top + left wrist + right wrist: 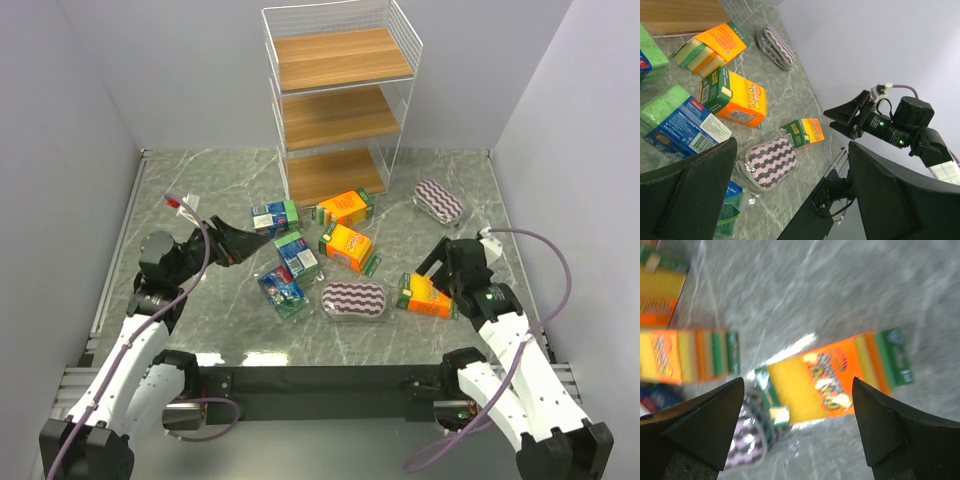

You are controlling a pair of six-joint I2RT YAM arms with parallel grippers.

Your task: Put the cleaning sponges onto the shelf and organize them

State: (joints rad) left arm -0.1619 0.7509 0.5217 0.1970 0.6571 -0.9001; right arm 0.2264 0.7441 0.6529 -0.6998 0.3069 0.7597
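The shelf [340,100] stands at the back, a white wire rack with three bare wooden boards. The cleaning sponges lie scattered on the marble table in front of it. Among them are orange packs [345,207] [347,247] [427,296], blue-green packs [275,216] [298,255] [282,290] and striped oval pads [354,300] [438,200]. My left gripper [240,240] hangs open at the left of the pile, holding nothing. My right gripper [436,265] is open just above the nearest orange pack [835,380], which shows between its fingers, blurred. An oval pad [747,440] lies beside that pack.
Grey walls close in the table on the left, right and back. In the left wrist view the right arm [890,125] shows across the table, past the table's black front rail [805,220]. Both arm bases sit at the near edge.
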